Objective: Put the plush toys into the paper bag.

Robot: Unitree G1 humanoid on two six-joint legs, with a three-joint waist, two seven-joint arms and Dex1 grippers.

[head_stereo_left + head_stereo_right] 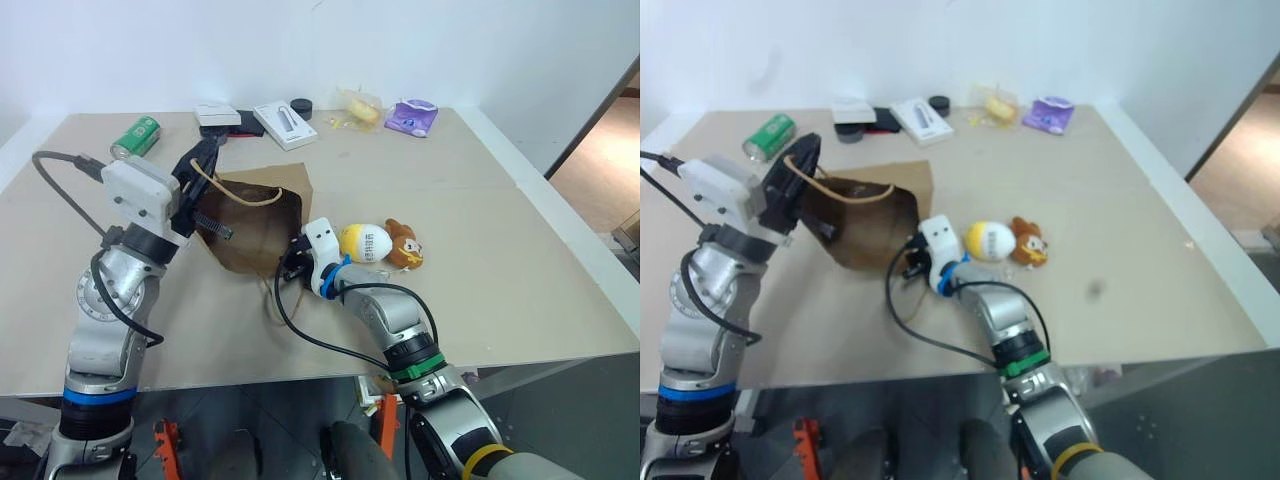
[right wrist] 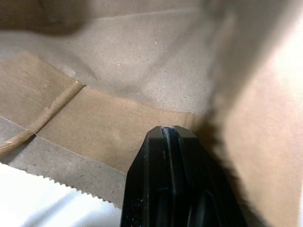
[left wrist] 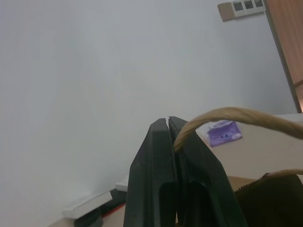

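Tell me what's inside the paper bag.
The right pincer, shut, pokes into the paper bag; bare paper around it. Both plush toys lie outside. Deeper corners are hidden.

Right pincer (image 1: 296, 262) tips behind paper bag (image 1: 262, 225)

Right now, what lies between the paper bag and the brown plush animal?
In the left eye view: the right gripper at the paper bag, then the egg-shaped plush touching the brown animal.

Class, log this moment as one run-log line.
left gripper: shut on bag handle | right gripper: shut, inside paper bag | plush toys: on table
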